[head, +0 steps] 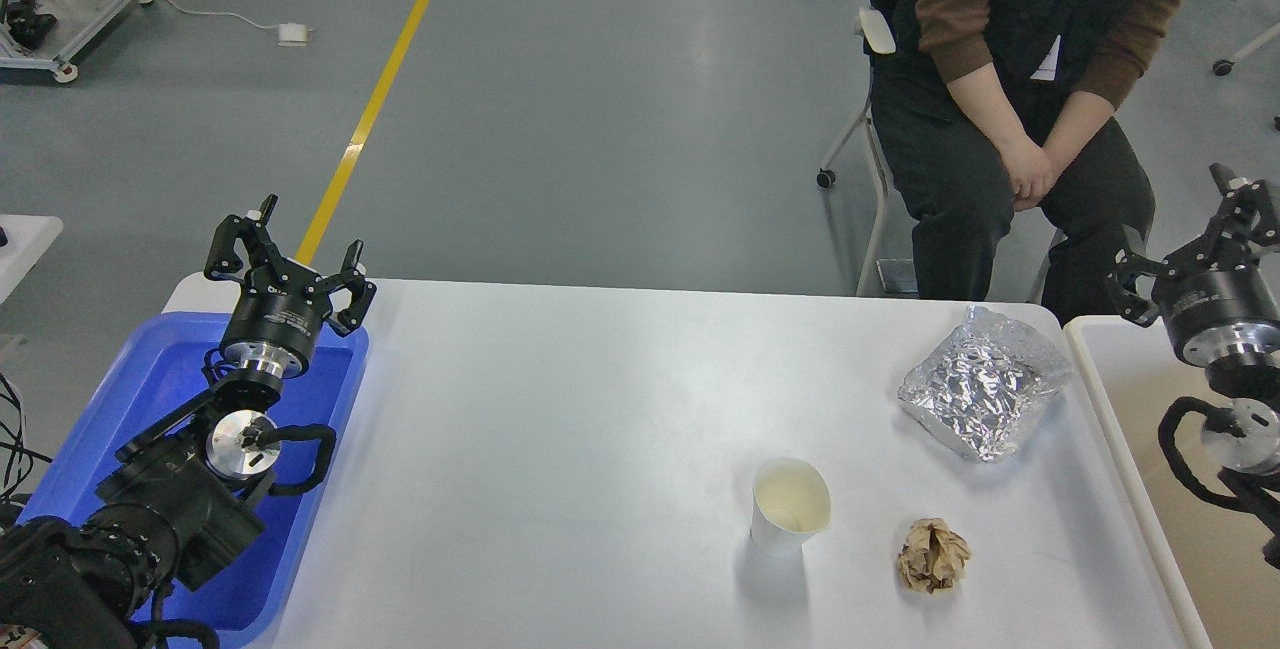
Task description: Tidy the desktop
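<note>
- The large smooth white rectangular desktop [560,449] fills the lower middle of the frame, and all your clutter sits in its right half.
- At lower left, the blue plastic tray [130,399] lies under your left arm; at far right, the beige bin with a white rim [1110,399] touches the desktop's edge.
- The crumpled silver foil bag [985,394] lies at right, long axis slanting toward the bin.
- The white paper cup [790,507] stands upright at lower centre-right; the brown crumpled paper ball [933,555] is near, on its right.
- Your right gripper [1190,229], fingers spread and empty, hovers above the bin, clearly nearer everything; I'd lead with it.
- Your left gripper [290,254], wide open, empty, points up-frame, well apart from the clutter.
</note>
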Available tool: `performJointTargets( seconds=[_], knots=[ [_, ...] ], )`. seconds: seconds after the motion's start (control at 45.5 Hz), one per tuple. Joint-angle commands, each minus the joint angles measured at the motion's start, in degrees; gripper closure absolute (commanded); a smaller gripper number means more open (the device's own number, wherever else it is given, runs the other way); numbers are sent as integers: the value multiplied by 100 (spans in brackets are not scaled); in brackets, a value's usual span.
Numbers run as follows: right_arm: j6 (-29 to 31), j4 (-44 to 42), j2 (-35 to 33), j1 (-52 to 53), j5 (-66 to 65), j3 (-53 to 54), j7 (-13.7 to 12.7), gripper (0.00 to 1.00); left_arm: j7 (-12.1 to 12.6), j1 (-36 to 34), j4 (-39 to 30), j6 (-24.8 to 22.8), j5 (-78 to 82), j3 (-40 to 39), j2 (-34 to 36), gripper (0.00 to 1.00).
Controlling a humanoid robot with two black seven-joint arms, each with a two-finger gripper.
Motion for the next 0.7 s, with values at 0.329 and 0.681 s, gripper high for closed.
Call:
performJointTargets(
  seconds=[0.329, 0.681],
  knots=[
    [-9, -67, 36, 8, -5, 11, 17, 0, -6, -9, 9, 8, 0, -9, -9, 0],
    [-9, -225, 27, 157, -356, 11, 87, 0, -6, -9, 9, 8, 0, -9, -9, 0]
  ],
)
